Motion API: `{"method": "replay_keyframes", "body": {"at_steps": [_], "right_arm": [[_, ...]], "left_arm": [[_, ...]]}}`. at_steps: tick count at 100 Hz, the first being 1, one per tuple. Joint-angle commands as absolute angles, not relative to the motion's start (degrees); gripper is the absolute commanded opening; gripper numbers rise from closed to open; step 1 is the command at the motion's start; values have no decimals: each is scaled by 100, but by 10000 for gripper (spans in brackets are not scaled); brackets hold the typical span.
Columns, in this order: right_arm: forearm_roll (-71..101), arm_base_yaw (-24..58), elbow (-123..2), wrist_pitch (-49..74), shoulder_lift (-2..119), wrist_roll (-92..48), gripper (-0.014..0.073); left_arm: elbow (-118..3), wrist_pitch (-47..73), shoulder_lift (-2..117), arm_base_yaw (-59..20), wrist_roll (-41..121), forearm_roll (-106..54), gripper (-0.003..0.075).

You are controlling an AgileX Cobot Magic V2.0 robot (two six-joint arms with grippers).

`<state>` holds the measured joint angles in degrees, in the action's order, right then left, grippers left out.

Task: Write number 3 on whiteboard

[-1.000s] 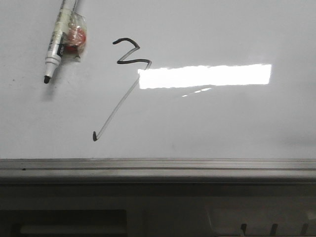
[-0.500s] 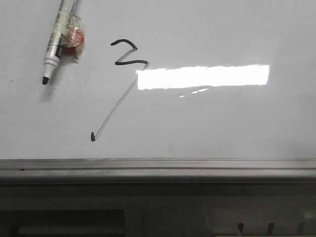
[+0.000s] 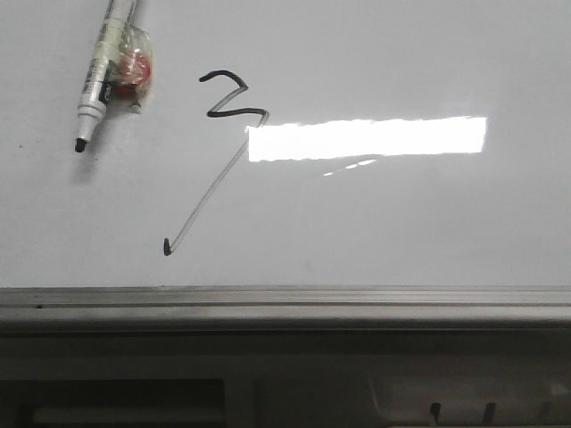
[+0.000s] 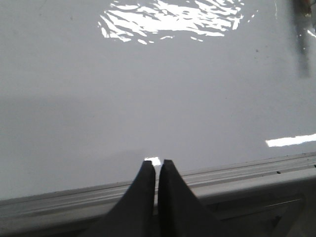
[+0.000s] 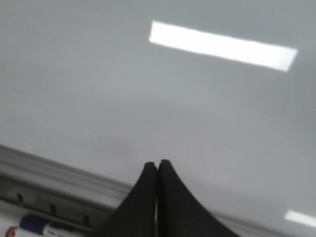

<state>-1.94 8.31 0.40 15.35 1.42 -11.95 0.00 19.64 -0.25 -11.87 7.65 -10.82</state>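
Large glossy pale whiteboard (image 3: 375, 223) across most of the front view, grey metal ledge (image 3: 285, 299) along its bottom edge. The number 3 (image 3: 227, 98) in thin black marker toward the board's upper left: a small dark zigzag on top, then a long, fainter diagonal stroke running down and to the left, ending in a dark dot not far above the ledge. Zigzag's lower tip just beside the left end of a bright rectangular glare (image 3: 368, 138) near the board's middle.

Near the top left corner of the board, a white marker (image 3: 100, 76), black tip uncapped and pointing down, tilted slightly; a small clear wrapper with something red inside (image 3: 134, 69) touching its right side. What supports them: cannot tell.

Left gripper (image 4: 157, 162) over the bottom edge of the board, dark fingers almost together with only a thin slit between, nothing clamped. Right gripper (image 5: 157, 163) likewise above the bottom edge, fingers pressed together, holding nothing. Below the ledge in the right wrist view, a second marker with a blue band (image 5: 37, 226), partly cut off by the frame.
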Motion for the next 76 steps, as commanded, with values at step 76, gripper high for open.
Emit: {"method": "replay_keyframes", "body": {"at_steps": [76], "right_arm": [[-404, 431, 206, 1827, -145, -1120, -62]], "left_arm": [[63, 1721, -166, -1167, 730, -1171, -20]]}}
